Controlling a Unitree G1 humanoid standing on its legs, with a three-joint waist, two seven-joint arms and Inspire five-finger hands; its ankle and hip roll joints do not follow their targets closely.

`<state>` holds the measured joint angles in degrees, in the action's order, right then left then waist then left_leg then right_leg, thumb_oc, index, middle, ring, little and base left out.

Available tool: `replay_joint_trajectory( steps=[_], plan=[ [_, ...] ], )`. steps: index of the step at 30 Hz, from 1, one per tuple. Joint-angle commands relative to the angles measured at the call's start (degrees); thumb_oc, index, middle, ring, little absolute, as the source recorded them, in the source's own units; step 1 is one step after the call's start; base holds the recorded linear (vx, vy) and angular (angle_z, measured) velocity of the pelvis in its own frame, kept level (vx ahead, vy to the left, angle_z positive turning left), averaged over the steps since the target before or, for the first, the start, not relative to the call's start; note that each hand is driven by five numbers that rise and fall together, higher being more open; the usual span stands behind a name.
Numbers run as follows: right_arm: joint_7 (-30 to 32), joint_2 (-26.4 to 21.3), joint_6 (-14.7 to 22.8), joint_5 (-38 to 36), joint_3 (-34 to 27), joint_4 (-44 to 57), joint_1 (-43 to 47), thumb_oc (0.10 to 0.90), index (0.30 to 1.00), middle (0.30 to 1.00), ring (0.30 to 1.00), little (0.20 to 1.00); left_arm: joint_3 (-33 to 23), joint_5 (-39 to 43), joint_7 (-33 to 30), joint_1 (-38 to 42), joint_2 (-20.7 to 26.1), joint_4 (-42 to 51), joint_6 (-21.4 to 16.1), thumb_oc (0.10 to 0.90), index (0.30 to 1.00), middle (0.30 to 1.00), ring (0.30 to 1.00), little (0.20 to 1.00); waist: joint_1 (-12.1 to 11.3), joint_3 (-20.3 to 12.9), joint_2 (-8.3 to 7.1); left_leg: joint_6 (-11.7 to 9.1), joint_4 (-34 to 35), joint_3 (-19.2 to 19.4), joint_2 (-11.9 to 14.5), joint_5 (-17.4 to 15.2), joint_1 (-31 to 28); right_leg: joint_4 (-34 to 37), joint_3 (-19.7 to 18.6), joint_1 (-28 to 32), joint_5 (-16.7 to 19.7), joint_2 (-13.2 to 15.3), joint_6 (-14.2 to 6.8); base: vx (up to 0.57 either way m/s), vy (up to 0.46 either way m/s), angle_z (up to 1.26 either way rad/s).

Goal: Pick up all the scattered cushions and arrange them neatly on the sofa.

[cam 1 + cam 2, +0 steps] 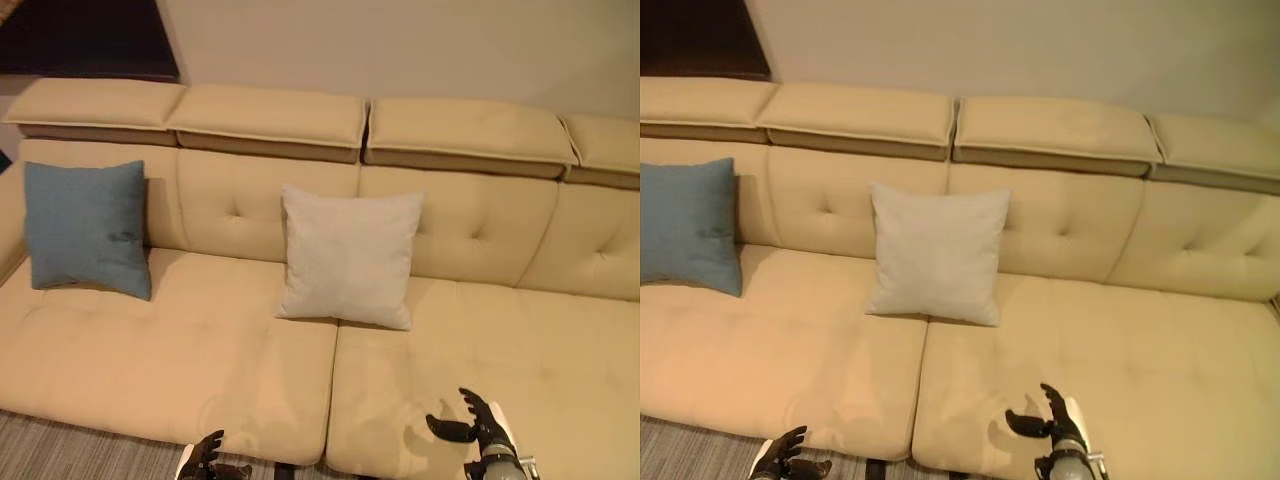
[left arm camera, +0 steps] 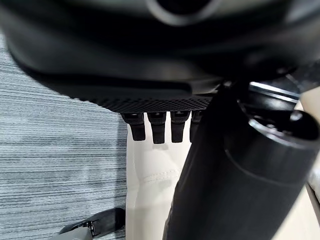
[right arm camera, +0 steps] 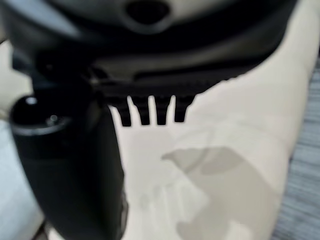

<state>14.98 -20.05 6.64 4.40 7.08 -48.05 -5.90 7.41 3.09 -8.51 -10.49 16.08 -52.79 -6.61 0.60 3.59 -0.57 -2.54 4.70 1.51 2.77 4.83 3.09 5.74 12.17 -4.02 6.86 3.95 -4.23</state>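
A blue cushion (image 1: 88, 228) leans upright against the backrest at the sofa's left end. A pale grey cushion (image 1: 348, 256) leans against the backrest near the middle, over the seam between two seat pads. My right hand (image 1: 478, 425) hovers over the front of the right seat pad, fingers relaxed and empty, well in front of the grey cushion. My left hand (image 1: 208, 459) hangs by the sofa's front edge above the carpet, its fingers (image 2: 158, 128) loose and holding nothing.
The beige tufted sofa (image 1: 200, 340) spans the whole width, with raised headrests (image 1: 270, 115) along the wall. Grey striped carpet (image 1: 70, 450) lies in front at lower left. The right seat pad (image 1: 540, 350) is bare apart from part of the grey cushion.
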Motion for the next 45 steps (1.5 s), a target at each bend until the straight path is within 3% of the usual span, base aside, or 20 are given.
replay_joint_trajectory(
  steps=[1, 2, 6, 10, 14, 18, 20, 21, 22, 25, 28, 29, 32, 34, 40, 41, 42, 44, 45],
  plan=[
    [0.69, -1.72, 2.38, 1.24, 0.24, -0.24, 4.46, 0.800, 0.900, 0.900, 0.900, 0.900, -0.69, -1.41, -2.11, 5.17, 1.68, -2.45, -2.66, 0.800, 0.900, 0.900, 0.900, 0.900, -2.04, 3.71, -3.69, -1.76, -14.53, -2.45, -1.94, -10.51, 2.23, -0.74, -0.63, 1.81, -5.31, 1.41, -2.40, -0.32, 0.071, -0.16],
    [0.53, -1.57, 1.99, 1.06, 0.92, -2.04, 5.62, 0.800, 0.900, 0.900, 0.900, 0.900, -0.68, -1.20, -2.30, 5.80, 1.08, -4.09, -2.61, 0.800, 0.900, 0.900, 0.900, 0.900, -1.85, 3.65, -3.77, -1.48, -17.83, -4.40, -1.80, -11.78, 1.55, -0.74, -0.89, 1.22, -4.77, 1.52, -2.24, -0.29, 0.105, -0.23],
    [0.17, -1.49, 1.62, 0.28, 1.24, -4.38, 7.01, 0.800, 0.900, 0.900, 0.900, 0.900, -0.70, -0.88, -2.56, 6.60, 0.09, -6.25, -2.55, 0.800, 0.900, 0.900, 0.900, 0.900, -1.32, 3.02, -3.13, -1.86, -19.42, -7.59, -1.50, -12.36, -1.34, -0.74, -1.50, 0.54, -3.74, 1.15, -2.19, -0.06, 0.084, -0.24],
    [0.26, -1.80, 0.99, -0.10, 1.25, -7.13, 8.57, 0.800, 0.900, 0.900, 0.900, 0.900, 0.36, -0.36, -2.72, 7.88, -0.55, -6.36, -2.62, 0.800, 0.900, 0.900, 0.900, 0.900, -0.28, 2.56, -2.12, -2.13, -15.05, -8.68, -1.58, -13.20, -4.70, -1.56, -1.89, -1.42, -1.99, 1.76, -2.80, -0.12, 0.188, -0.06],
    [1.04, -1.00, -0.40, 0.75, 1.43, -10.34, 10.69, 0.800, 0.900, 0.900, 0.900, 0.900, 1.19, -0.55, -3.20, 10.10, -0.94, -8.21, -2.47, 0.800, 0.900, 0.900, 0.900, 0.900, 0.35, 3.48, -2.37, 0.54, -10.09, -8.40, -5.01, -16.99, -5.96, -2.44, -3.22, -6.57, 1.92, 5.16, -5.43, -0.22, 0.243, 0.03],
    [1.08, -0.29, -1.23, 1.70, 1.96, -11.68, 11.57, 0.800, 0.900, 0.900, 0.900, 0.900, 0.81, -1.11, -3.28, 10.73, -0.65, -10.05, -2.41, 0.800, 0.900, 0.900, 0.900, 0.900, -0.24, 4.82, -2.61, 1.59, -9.95, -7.58, -6.57, -16.48, -4.77, -3.16, -2.97, -8.88, 3.07, 7.15, -6.91, -0.22, 0.144, -0.22],
    [1.16, -0.06, -1.51, 1.87, 2.36, -12.49, 12.40, 0.800, 0.900, 0.900, 0.900, 0.900, 0.93, -1.77, -3.32, 11.11, 0.10, -11.20, -2.20, 0.800, 0.900, 0.900, 0.900, 0.900, -0.65, 6.17, -2.36, 2.41, -10.31, -6.60, -6.62, -15.28, -3.27, -6.89, -2.88, -10.19, 1.31, 7.73, -6.84, -0.37, 0.126, -0.22],
    [0.83, 0.02, -1.40, 1.57, 2.43, -13.31, 12.14, 0.800, 0.900, 0.900, 0.900, 0.900, 0.71, -2.01, -3.27, 10.84, 0.25, -12.22, -1.83, 0.800, 0.900, 0.900, 0.900, 0.900, -1.21, 6.35, -2.11, 3.09, -9.95, -6.06, -6.88, -14.06, -2.52, -11.17, -3.49, -8.23, -1.19, 7.08, -5.64, -0.30, 0.104, -0.53],
    [0.83, 0.05, -1.40, 1.57, 2.43, -13.32, 12.16, 0.800, 0.900, 0.900, 0.900, 0.900, 0.70, -2.01, -3.27, 10.86, 0.28, -12.22, -1.83, 0.800, 0.900, 0.900, 0.900, 0.900, -1.15, 6.26, -2.23, 3.11, -9.88, -6.09, -7.01, -13.88, -2.38, -11.16, -3.49, -8.38, -1.12, 7.22, -5.67, -0.24, 0.092, -0.42],
    [0.19, 0.73, -1.04, 0.56, 2.45, -14.39, 10.64, 0.800, 0.900, 0.900, 0.900, 0.900, 0.19, -2.29, -2.85, 9.48, 0.89, -12.89, -0.97, 0.800, 0.900, 0.900, 0.900, 0.900, -2.43, 3.25, -1.93, 4.13, -8.30, -6.11, -6.84, -11.53, -0.78, -19.26, -6.69, -2.88, -7.96, 2.79, -3.93, -0.21, 0.039, -0.17],
    [0.13, 1.13, -0.82, 0.28, 2.54, -14.65, 10.20, 0.800, 0.900, 0.900, 0.900, 0.900, 0.11, -2.14, -2.80, 9.13, 0.87, -12.70, -0.93, 0.800, 0.900, 0.900, 0.900, 0.900, -3.73, 2.34, -2.49, 4.16, -8.66, -4.81, -7.03, -10.89, 1.07, -18.15, -5.69, 1.10, -9.54, 2.40, -3.86, -0.16, -0.044, -0.10],
    [0.31, 1.13, -1.13, 0.33, 2.65, -14.34, 10.61, 0.800, 0.900, 0.900, 0.900, 0.900, -0.13, -1.46, -2.86, 8.82, 0.68, -12.25, -0.93, 0.800, 0.900, 0.900, 0.900, 0.900, -5.49, 1.57, -3.05, 3.87, -8.28, -3.24, -6.94, -10.10, 2.59, -15.38, -3.91, 3.69, -9.54, 2.65, -3.99, -0.23, -0.069, -0.39],
    [0.55, 0.86, -1.23, 0.61, 3.17, -14.37, 11.37, 0.800, 0.900, 0.900, 0.900, 0.900, -0.14, -1.06, -2.97, 8.82, 0.33, -12.38, -0.96, 0.800, 0.900, 0.900, 0.900, 0.900, -6.48, 0.92, -3.25, 3.35, -7.46, -1.89, -6.32, -9.32, 2.95, -10.81, -2.16, 4.98, -10.02, 2.91, -4.09, -0.12, -0.115, -0.78],
    [0.57, 0.60, -1.32, 0.30, 3.76, -14.33, 12.00, 0.800, 0.900, 0.900, 0.900, 0.900, 0.27, -0.95, -3.00, 9.46, 0.31, -12.75, -0.86, 0.800, 0.900, 0.900, 0.900, 0.900, -5.98, 0.74, -3.34, 2.56, -7.42, -1.19, -5.57, -8.30, 3.62, -7.42, -3.43, 5.54, -10.55, 1.97, -3.62, -0.09, -0.167, -0.37],
    [0.90, -0.10, -1.31, 0.32, 4.53, -14.81, 12.20, 0.800, 0.900, 0.900, 0.900, 0.900, 2.98, -1.44, -2.70, 11.48, -0.59, -11.87, -0.83, 0.800, 0.900, 0.900, 0.900, 0.900, -4.35, 2.77, -2.45, 0.78, -9.27, -1.54, -4.64, -7.01, 5.19, -6.27, -3.19, 5.29, -10.89, 1.00, -2.25, -0.13, -0.113, 0.07],
    [1.09, -0.29, -1.55, 0.68, 4.82, -15.72, 12.22, 0.800, 0.900, 0.900, 0.900, 0.900, 3.83, -1.22, -2.52, 11.92, -1.13, -10.93, -0.72, 0.800, 0.900, 0.900, 0.900, 0.900, -4.20, 3.73, -2.19, 0.24, -10.73, -2.20, -4.55, -6.64, 5.92, -6.40, -3.43, 5.11, -10.66, 0.94, -1.96, -0.29, -0.022, 0.08],
    [1.43, -0.43, -2.17, 1.27, 5.52, -18.19, 12.78, 0.800, 0.900, 0.900, 0.900, 0.900, 4.87, 0.21, -2.27, 12.83, -1.99, -9.70, -1.06, 0.800, 0.900, 0.900, 0.900, 0.900, -5.27, 5.18, -2.63, -1.06, -14.32, -9.30, -5.99, -8.02, 6.82, -7.06, -5.18, 3.43, -9.21, 1.21, -1.70, -0.33, 0.003, -0.04],
    [1.41, -0.64, -2.30, 1.58, 5.71, -18.93, 13.06, 0.800, 0.900, 0.900, 0.900, 0.900, 4.83, 0.74, -2.24, 12.98, -2.29, -9.47, -1.03, 0.800, 0.900, 0.900, 0.900, 0.900, -5.66, 5.22, -2.90, -1.36, -15.52, -13.57, -6.24, -9.55, 5.88, -6.98, -6.71, 2.60, -8.30, 1.60, -1.89, -0.18, 0.061, -0.55],
    [1.41, -0.65, -2.29, 1.58, 5.71, -18.94, 13.07, 0.800, 0.900, 0.900, 0.900, 0.900, 4.83, 0.74, -2.24, 12.99, -2.30, -9.48, -1.03, 0.800, 0.900, 0.900, 0.900, 0.900, -5.73, 5.30, -2.87, -1.36, -15.53, -13.52, -6.19, -9.61, 5.78, -6.98, -6.77, 2.67, -8.31, 1.56, -1.88, -0.08, 0.073, -0.90]
  ],
)
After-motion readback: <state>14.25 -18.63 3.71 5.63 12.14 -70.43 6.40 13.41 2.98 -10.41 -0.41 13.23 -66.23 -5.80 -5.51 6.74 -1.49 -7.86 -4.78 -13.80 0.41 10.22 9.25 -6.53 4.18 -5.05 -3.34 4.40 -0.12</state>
